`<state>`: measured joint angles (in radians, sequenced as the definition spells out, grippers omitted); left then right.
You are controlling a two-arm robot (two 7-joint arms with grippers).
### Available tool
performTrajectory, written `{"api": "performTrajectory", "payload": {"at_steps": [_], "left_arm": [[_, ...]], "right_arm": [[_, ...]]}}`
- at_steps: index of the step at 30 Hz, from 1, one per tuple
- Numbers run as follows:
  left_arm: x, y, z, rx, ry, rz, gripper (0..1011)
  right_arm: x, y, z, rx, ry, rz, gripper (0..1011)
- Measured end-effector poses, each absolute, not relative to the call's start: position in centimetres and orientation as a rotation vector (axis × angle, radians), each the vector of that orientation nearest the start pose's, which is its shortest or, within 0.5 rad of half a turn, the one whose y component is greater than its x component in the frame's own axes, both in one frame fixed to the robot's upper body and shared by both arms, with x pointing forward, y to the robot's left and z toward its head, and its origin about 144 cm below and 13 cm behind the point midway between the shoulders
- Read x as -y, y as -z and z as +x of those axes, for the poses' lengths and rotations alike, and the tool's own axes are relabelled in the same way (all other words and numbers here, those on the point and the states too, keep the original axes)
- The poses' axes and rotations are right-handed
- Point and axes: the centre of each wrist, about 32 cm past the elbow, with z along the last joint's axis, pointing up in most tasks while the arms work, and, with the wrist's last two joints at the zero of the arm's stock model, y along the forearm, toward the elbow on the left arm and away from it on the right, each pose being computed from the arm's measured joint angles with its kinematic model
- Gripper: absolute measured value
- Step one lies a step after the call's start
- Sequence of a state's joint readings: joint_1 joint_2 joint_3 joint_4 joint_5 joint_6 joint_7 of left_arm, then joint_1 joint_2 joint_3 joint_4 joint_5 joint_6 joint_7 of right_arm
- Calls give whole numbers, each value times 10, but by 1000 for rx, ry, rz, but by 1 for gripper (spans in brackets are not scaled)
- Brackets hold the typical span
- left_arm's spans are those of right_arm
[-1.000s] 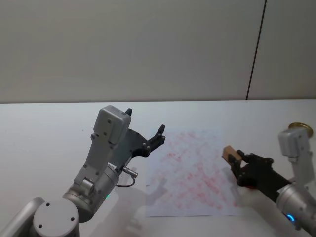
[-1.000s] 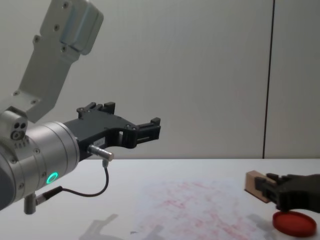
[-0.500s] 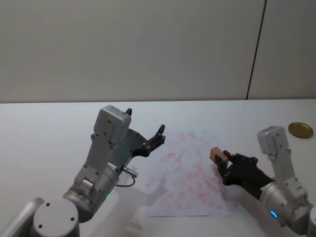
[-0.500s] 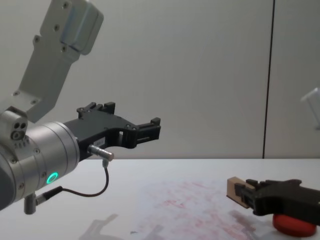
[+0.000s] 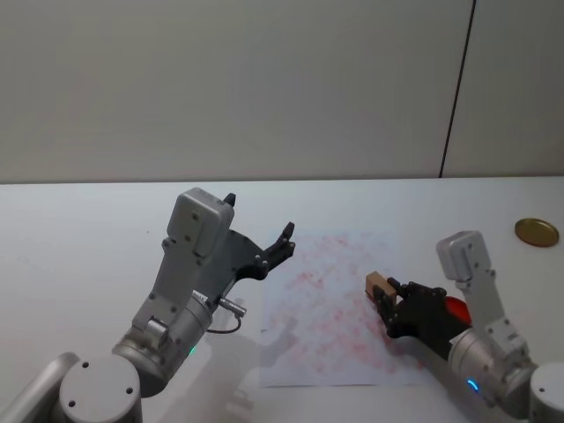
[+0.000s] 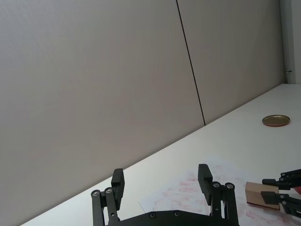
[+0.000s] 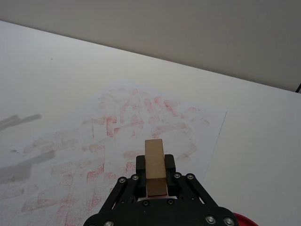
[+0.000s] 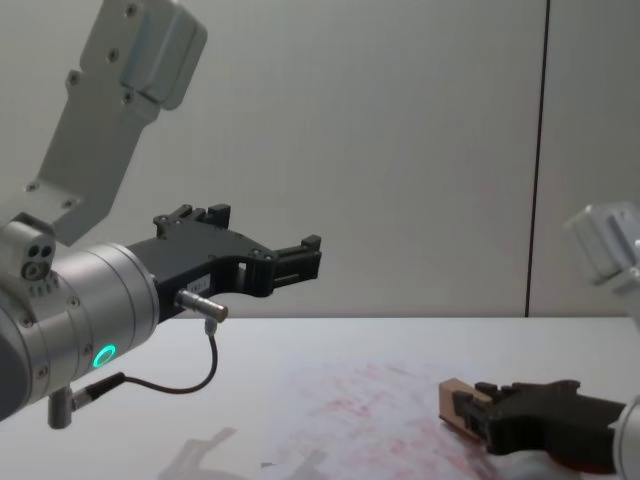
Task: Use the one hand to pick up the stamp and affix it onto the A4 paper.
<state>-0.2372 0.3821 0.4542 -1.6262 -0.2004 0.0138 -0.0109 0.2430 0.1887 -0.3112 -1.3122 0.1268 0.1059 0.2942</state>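
The stamp, a small tan wooden block, is held between the fingers of my right gripper, which is shut on it. It hangs low over the right part of the A4 paper, a white sheet smudged with red marks; whether it touches the sheet I cannot tell. In the right wrist view the stamp sticks out of the gripper above the paper. The chest view shows the stamp just above the sheet. My left gripper stays open and raised beside the paper's left edge.
A flat red ink pad lies to the right of the paper, partly behind my right gripper. A round gold lid rests at the far right of the white table. The left arm's bulk stands at the front left.
My right gripper has carried the stamp leftward from beside the ink pad to over the paper's right part, and lower. The left arm has not moved.
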Motion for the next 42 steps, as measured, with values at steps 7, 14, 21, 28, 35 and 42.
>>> {"api": "performTrajectory", "payload": {"at_steps": [7,14,21,28,35,42], "left_arm": [[-198,-1204,492,268,-1124,61,993],[-198,-1204,492,268,-1124,61,993],[-198,-1204,492,268,-1124,61,993],[-198,-1204,492,268,-1124,61,993],[-198,-1204,492,268,-1124,61,993],[-198,-1204,492,268,-1124,61,993]], "right_arm": [[200,-1129,518,-57,1025,-238,217],[198,-1128,519,-66,1023,-247,217],[198,-1127,520,-73,1022,-255,217],[199,-1129,518,-70,1026,-248,218],[203,-1140,516,-39,1044,-209,217],[214,-1153,513,-6,1074,-170,218]]}}
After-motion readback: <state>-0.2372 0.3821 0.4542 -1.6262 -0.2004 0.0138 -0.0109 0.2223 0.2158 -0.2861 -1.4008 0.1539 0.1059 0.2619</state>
